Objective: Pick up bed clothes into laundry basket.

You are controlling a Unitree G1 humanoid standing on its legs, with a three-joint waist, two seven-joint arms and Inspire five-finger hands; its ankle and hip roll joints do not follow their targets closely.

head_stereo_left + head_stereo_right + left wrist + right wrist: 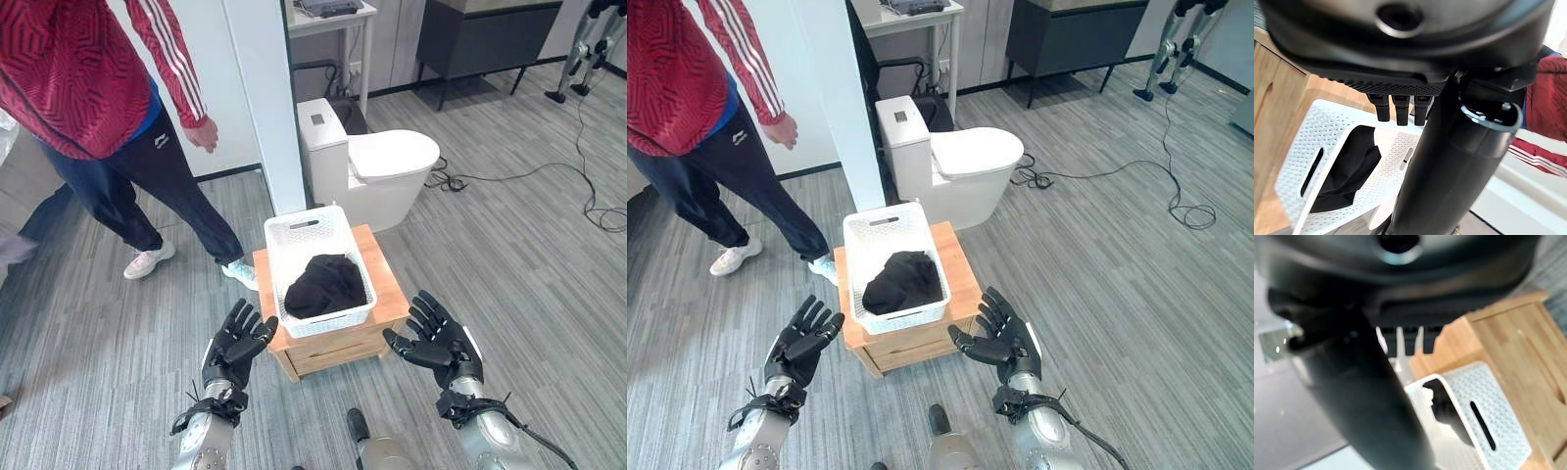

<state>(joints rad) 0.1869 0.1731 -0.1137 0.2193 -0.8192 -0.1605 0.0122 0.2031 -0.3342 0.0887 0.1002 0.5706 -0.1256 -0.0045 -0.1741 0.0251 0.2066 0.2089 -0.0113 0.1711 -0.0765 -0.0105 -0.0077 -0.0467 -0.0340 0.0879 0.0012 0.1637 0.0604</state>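
Looking down through the left eye view: black garment (325, 285) sits inside the white laundry basket (296, 231) on the wooden stool (390, 286). My left hand (235, 345) and right hand (439, 343) flank the stool, both splayed and empty. A person (108, 98) stands just beyond, toilet (377, 166) behind the basket.

Right eye view: same layout, hands clear of the basket rim.

Left wrist view: fingers (1397, 108) straight, nothing held, basket past them.

Right wrist view: fingers (1409, 340) straight, empty, basket corner and stool top below.

Judgement: load looks deposited. I'd draw both hands straight back, palms wide, no clipping the rim, watching the person's legs.
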